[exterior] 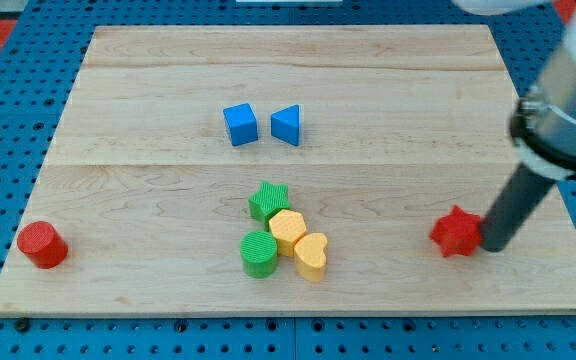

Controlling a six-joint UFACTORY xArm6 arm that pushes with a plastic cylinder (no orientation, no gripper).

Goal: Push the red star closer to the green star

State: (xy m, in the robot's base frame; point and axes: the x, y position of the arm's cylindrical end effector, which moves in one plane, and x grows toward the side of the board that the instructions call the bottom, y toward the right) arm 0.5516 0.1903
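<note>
The red star (455, 232) lies on the wooden board at the view's lower right. The green star (268, 200) sits near the bottom centre, well to the left of the red star. My tip (490, 245) rests on the board right against the red star's right side. The dark rod slants up to the view's right into the arm.
A yellow hexagon (287, 229), a yellow heart (311, 255) and a green cylinder (259, 253) cluster just below the green star. A blue cube (239, 124) and a blue triangle (286, 125) sit above centre. A red cylinder (41, 245) stands at the lower left. The board's right edge (568, 210) is near the rod.
</note>
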